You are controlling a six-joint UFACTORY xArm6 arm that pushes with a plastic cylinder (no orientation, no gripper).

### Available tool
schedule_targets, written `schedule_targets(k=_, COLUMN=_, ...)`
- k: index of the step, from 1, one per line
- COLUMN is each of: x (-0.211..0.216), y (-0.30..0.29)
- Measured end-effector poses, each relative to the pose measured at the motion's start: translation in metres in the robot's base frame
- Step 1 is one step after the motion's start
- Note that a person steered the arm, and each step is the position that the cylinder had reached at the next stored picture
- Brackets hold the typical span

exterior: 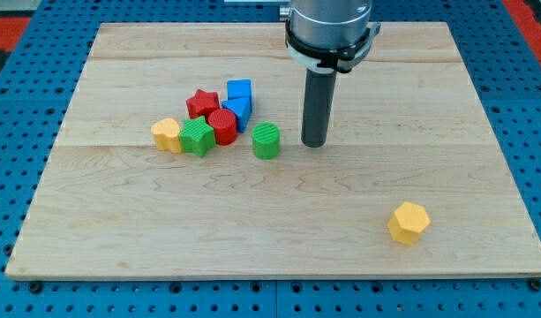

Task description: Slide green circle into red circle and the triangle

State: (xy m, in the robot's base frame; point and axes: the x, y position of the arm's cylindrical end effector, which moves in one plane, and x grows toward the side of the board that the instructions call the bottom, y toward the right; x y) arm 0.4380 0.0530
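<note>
The green circle (266, 140) stands near the middle of the wooden board (279, 238). My tip (314, 144) rests on the board just to the view's right of it, a small gap apart. To the view's left of the green circle is a cluster: the red circle (222, 126), the blue triangle (237, 111) touching it at the upper right, a blue cube (240, 90) above that, a red star (202, 103), a green star (198, 137) and a yellow heart-like block (167, 134). The green circle sits a little apart from the red circle.
A yellow hexagon (409, 222) lies alone toward the view's bottom right. The board lies on a blue surface (5, 177) that shows around its edges. The arm's body (330, 31) hangs over the board's top middle.
</note>
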Motion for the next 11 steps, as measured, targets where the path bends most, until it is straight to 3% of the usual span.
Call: schedule_targets(k=11, x=-0.015, y=0.014)
